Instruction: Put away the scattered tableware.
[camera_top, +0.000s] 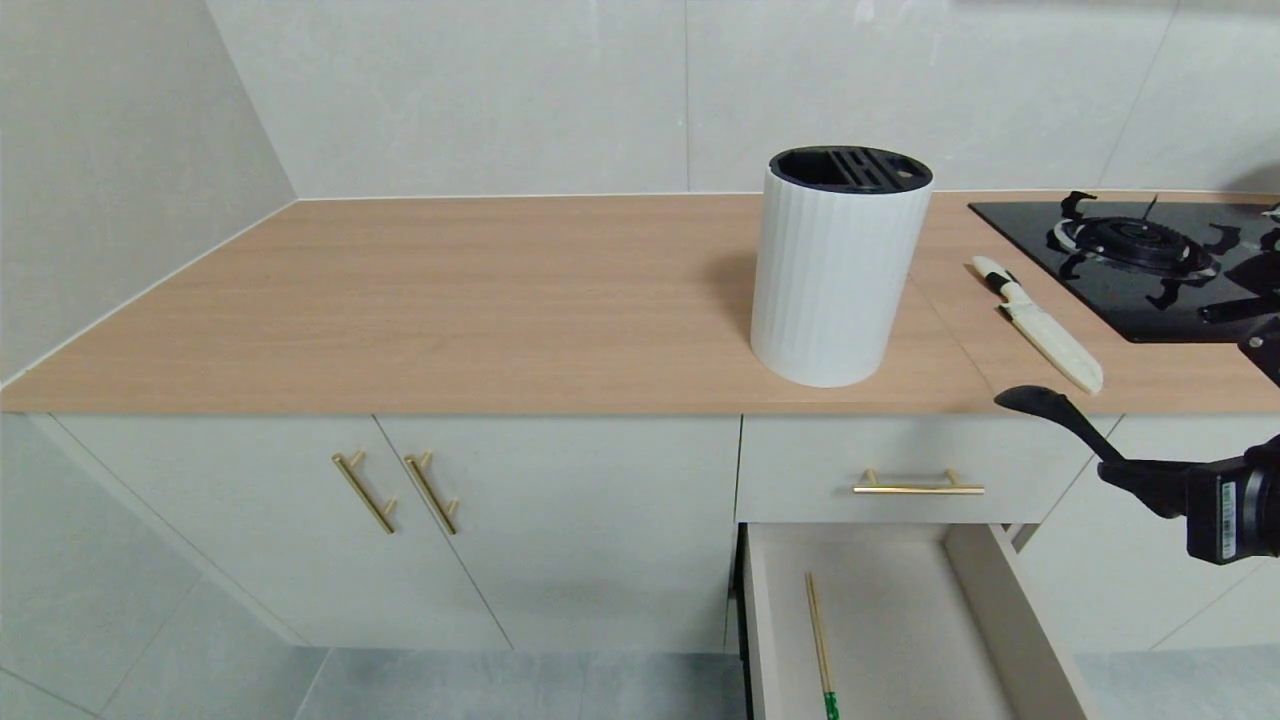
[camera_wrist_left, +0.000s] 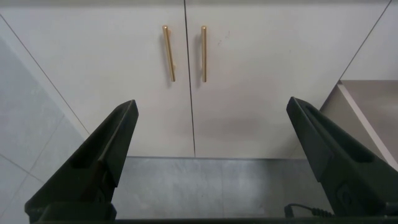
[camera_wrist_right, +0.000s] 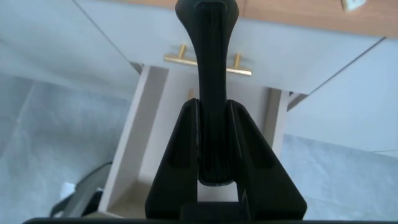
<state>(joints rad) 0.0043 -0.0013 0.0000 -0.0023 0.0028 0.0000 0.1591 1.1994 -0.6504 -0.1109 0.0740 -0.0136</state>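
Observation:
My right gripper (camera_top: 1140, 472) is shut on the handle of a black spoon (camera_top: 1045, 407), held in the air in front of the counter edge, above the right side of an open lower drawer (camera_top: 1010, 610). In the right wrist view the spoon (camera_wrist_right: 208, 37) sticks out past the fingers (camera_wrist_right: 245, 134) toward the drawer front with the gold handle (camera_wrist_right: 180, 56). A pair of chopsticks (camera_top: 820, 640) lies in the drawer. A white-handled knife (camera_top: 1040, 325) lies on the counter right of the white knife block (camera_top: 838, 265). My left gripper (camera_wrist_left: 211, 106) is open, facing the cabinet doors (camera_wrist_left: 186, 74).
A black gas hob (camera_top: 1150, 260) occupies the counter's far right. The wooden counter (camera_top: 450, 300) stretches left of the knife block to the tiled wall. Below it are two cabinet doors with gold handles (camera_top: 395, 490) and a closed upper drawer (camera_top: 918, 487).

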